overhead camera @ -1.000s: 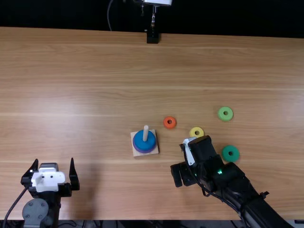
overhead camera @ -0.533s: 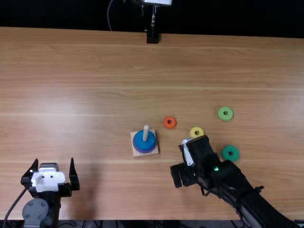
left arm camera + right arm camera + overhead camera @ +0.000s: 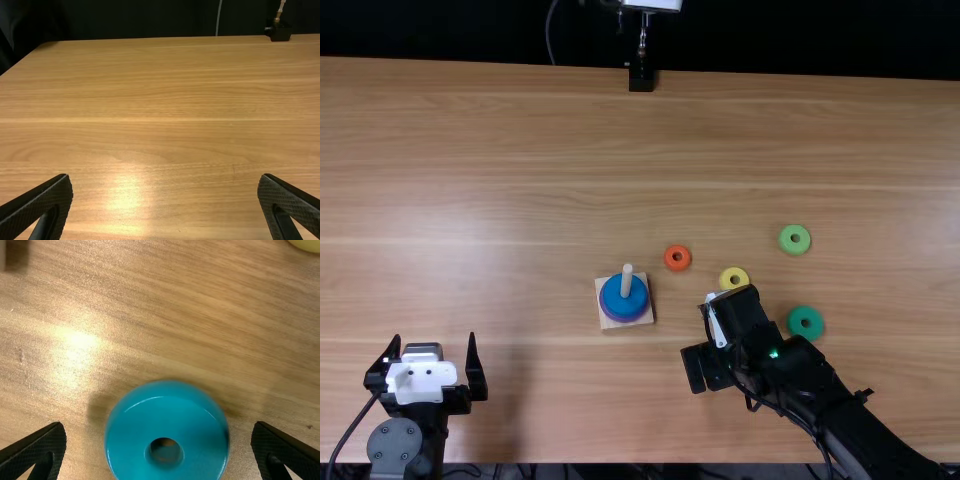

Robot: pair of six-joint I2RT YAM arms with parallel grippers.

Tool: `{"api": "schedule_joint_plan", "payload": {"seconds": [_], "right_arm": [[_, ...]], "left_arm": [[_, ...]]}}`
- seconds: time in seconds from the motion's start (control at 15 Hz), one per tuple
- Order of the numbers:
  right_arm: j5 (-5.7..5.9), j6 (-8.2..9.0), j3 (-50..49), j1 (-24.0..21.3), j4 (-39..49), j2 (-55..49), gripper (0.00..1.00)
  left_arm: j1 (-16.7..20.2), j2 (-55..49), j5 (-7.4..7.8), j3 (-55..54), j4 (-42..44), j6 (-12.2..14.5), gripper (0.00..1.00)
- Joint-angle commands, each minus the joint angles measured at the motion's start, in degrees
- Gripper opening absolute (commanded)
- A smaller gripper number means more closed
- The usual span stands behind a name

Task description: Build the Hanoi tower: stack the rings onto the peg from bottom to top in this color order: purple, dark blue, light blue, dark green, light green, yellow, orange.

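- Light blue ring (image 3: 132,435): between the fingers of the right gripper (image 3: 704,370), touching neither (they stand wide apart, empty).
- Left gripper (image 3: 434,345): near left, fingers spread wide, empty.

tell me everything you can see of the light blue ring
The light blue ring is a glossy round disc with a rounded rim and a small central hole, perhaps painted or plastic. It lies flat on the table, off the peg, seen between the open fingers of the right pincer; wood shows on both sides and neither finger touches it.
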Motion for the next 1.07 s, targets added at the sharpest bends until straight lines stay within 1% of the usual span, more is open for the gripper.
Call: {"api": "schedule_joint_plan", "payload": {"seconds": [0.0, 0.07, 0.2, 0.27, 0.53, 0.67, 0.73, 0.8, 0.87, 0.93, 1.0], "right_arm": [[1.23, 0.68, -0.9, 0.0, 0.0, 0.2, 1.00], [1.23, 0.68, -1.1, 0.0, 0.0, 0.2, 1.00], [1.33, 0.57, -1.1, 0.1, 0.0, 0.2, 0.81], [1.23, 0.57, -1.1, 0.1, -0.1, 0.3, 0.77], [1.33, 0.57, -1.1, 0.3, -0.2, 1.3, 0.78], [1.76, 0.57, -1.2, 0.4, -0.2, 1.3, 0.79], [1.76, 0.57, -1.1, 0.4, -0.2, 1.3, 0.79], [1.76, 0.57, -1.1, 0.4, -0.2, 1.3, 0.76], [1.76, 0.57, -1.1, 0.4, -0.2, 1.3, 0.70], [1.76, 0.57, -1.1, 0.4, -0.2, 1.3, 0.70], [1.86, 0.57, -1.2, 0.4, -0.2, 1.3, 0.66]], "left_arm": [[0.5, -0.7, -0.05, -5.9, -4.6, 0.2, 1.00], [0.5, -0.7, -0.05, -5.9, -4.6, 0.2, 1.00], [0.5, -0.7, -0.05, -5.9, -4.6, 0.2, 1.00], [0.5, -0.7, -0.05, -5.9, -4.6, 0.2, 1.00], [0.5, -0.7, -0.05, -5.9, -4.6, 0.2, 1.00], [0.5, -0.7, -0.05, -5.9, -4.6, 0.2, 1.00], [0.5, -0.7, -0.05, -5.9, -4.6, 0.2, 1.00], [0.5, -0.7, -0.05, -5.9, -4.6, 0.2, 1.00], [0.5, -0.7, -0.05, -5.9, -4.6, 0.2, 1.00], [0.5, -0.7, -0.05, -5.9, -4.6, 0.2, 1.00], [0.5, -0.7, -0.05, -5.9, -4.6, 0.2, 1.00]]}}
